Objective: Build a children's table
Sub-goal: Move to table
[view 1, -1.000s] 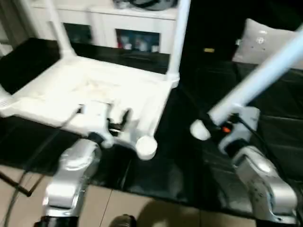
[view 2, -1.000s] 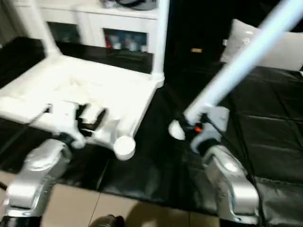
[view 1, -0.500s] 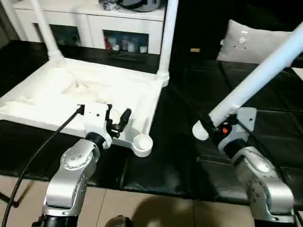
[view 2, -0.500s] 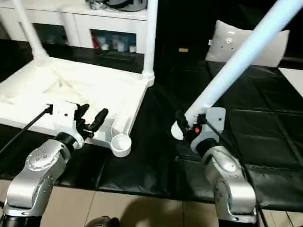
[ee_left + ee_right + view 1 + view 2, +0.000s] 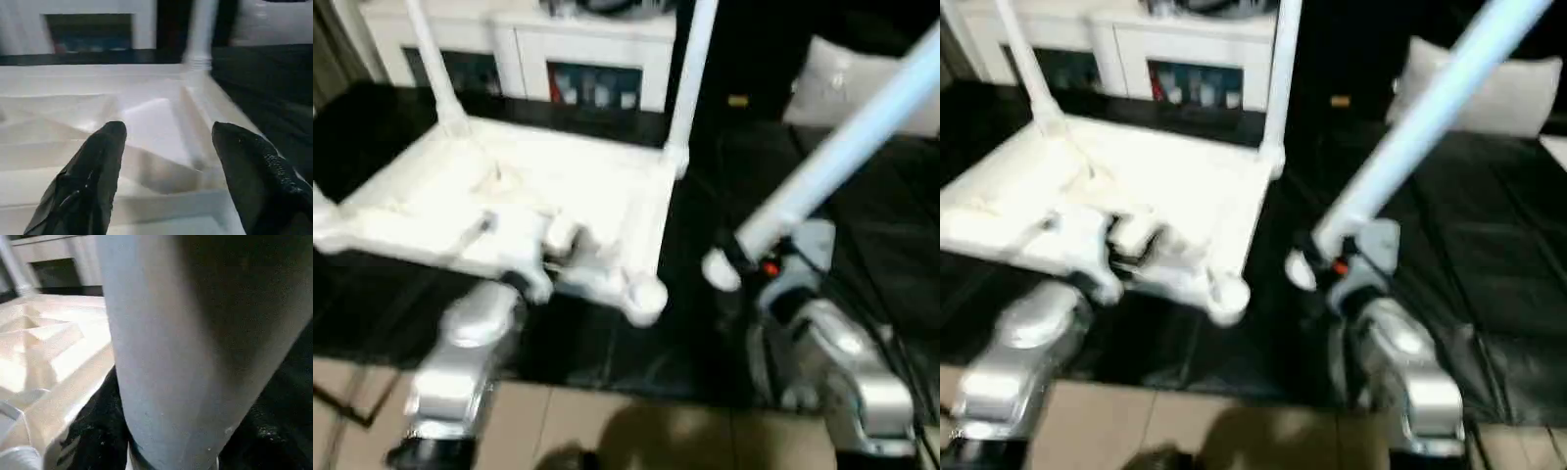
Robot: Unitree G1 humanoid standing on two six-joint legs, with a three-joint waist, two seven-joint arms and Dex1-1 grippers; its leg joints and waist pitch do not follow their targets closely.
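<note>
Left eye view shows the right gripper [image 5: 752, 257] closed around a loose leg [image 5: 842, 157] near its thick end, beside the upturned table top [image 5: 509, 191]. This leg seems light, stiff and smooth, so a grip near the thick end suits it, while the left gripper [image 5: 164, 147] stands open over the top's near edge

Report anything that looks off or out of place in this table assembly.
Nothing looks damaged. The table top lies upside down with two legs standing in its far sockets. The near socket is empty, and the right gripper holds a loose leg slanted.
</note>
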